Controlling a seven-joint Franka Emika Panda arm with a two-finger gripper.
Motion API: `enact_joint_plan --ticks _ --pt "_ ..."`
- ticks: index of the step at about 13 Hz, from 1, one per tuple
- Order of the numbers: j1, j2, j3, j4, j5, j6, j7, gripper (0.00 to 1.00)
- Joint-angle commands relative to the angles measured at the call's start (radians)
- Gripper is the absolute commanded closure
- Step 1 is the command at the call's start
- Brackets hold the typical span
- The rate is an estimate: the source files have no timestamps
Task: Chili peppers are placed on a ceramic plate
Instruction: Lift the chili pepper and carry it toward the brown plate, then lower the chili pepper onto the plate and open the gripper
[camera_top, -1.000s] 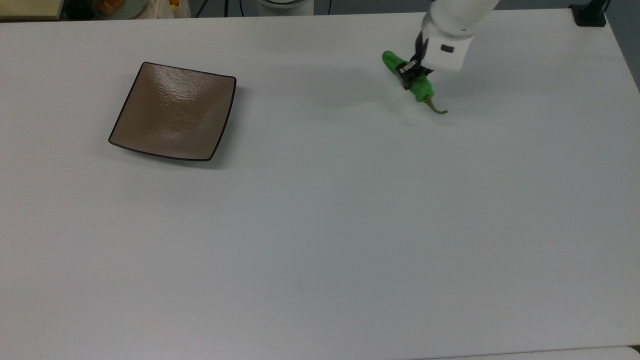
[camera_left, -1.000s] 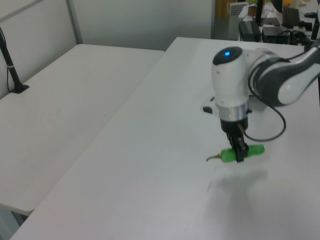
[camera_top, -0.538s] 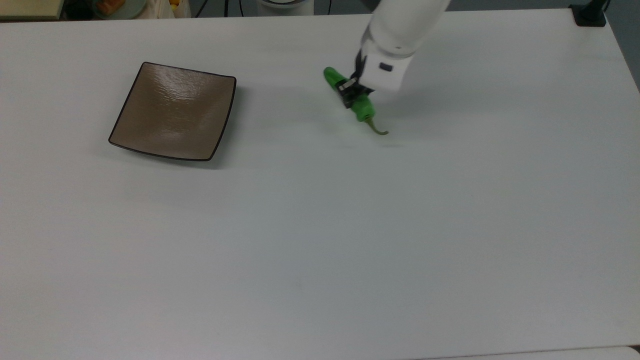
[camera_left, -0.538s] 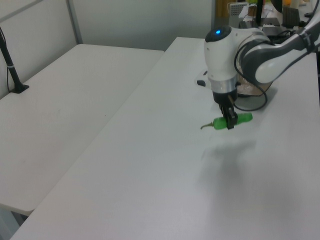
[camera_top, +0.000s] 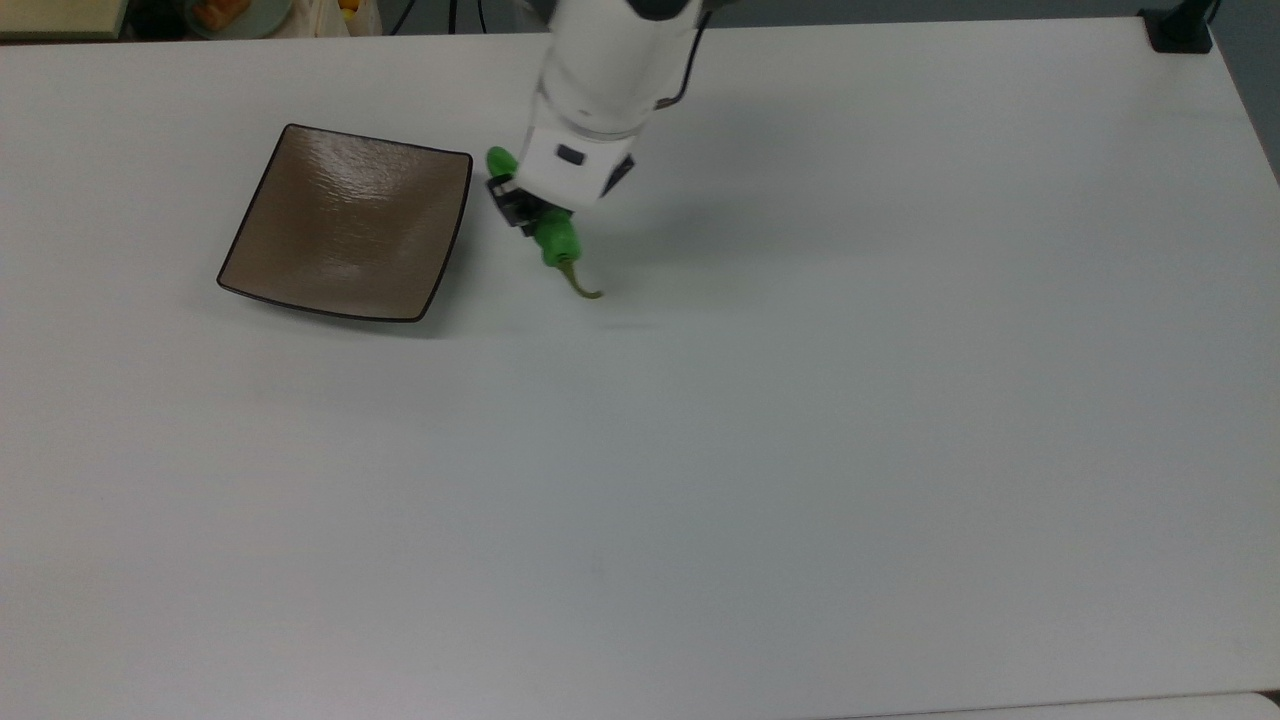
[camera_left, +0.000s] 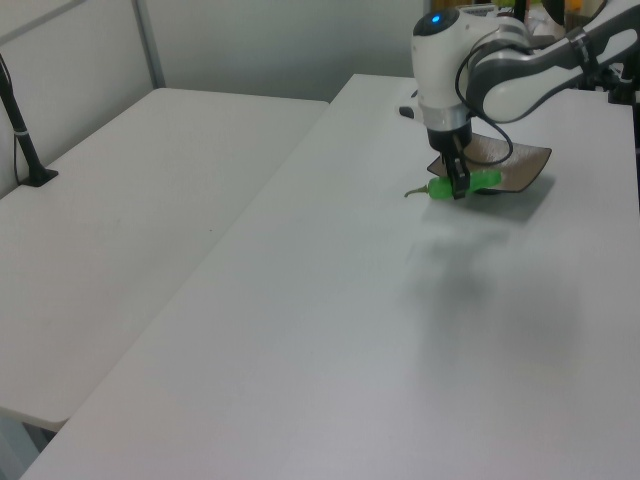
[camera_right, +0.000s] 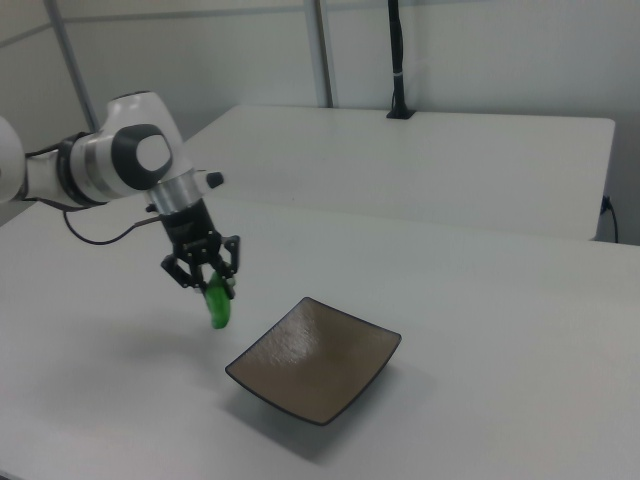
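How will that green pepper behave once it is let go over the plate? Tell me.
The chili pepper juts out both sides of the claw without sagging, so it is probably fairly stiff and light. Its rounded body may roll a little on the glossy ceramic plate, though the curved stem and upturned corners should likely check it.

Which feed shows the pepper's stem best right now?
The top view: the stem curls clear of the pepper held in the end effector, against bare table. The left view shows it small, pointing toward the left view's left. In the right view I cannot make it out.
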Motion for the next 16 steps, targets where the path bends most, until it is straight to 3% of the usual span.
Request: enact_joint_plan --ticks 1,5,7,8,9,10,13,16 --pt "-0.008 -0.015 -0.1 -0.004 -0.006 0.003 -0.101 0.74" --pt "-0.038 -0.013 -0.224 -0.006 -0.009 0.003 -0.23 0.74" --pt "-0.055 -0.007 -0.255 -0.006 -0.007 0.026 -0.271 0.72" --pt "-0.074 -0.003 -0.261 -0.006 0.003 0.055 -0.27 0.56" --pt "-0.089 0.003 -0.261 -0.007 0.005 0.078 -0.262 0.14" --pt "-0.094 0.008 -0.261 -0.006 0.008 0.087 -0.27 0.0" --pt "-0.094 0.008 -0.26 -0.004 0.016 0.1 -0.233 0.0" --pt "-0.088 -0.001 -0.257 -0.003 0.072 0.1 -0.154 0.0"
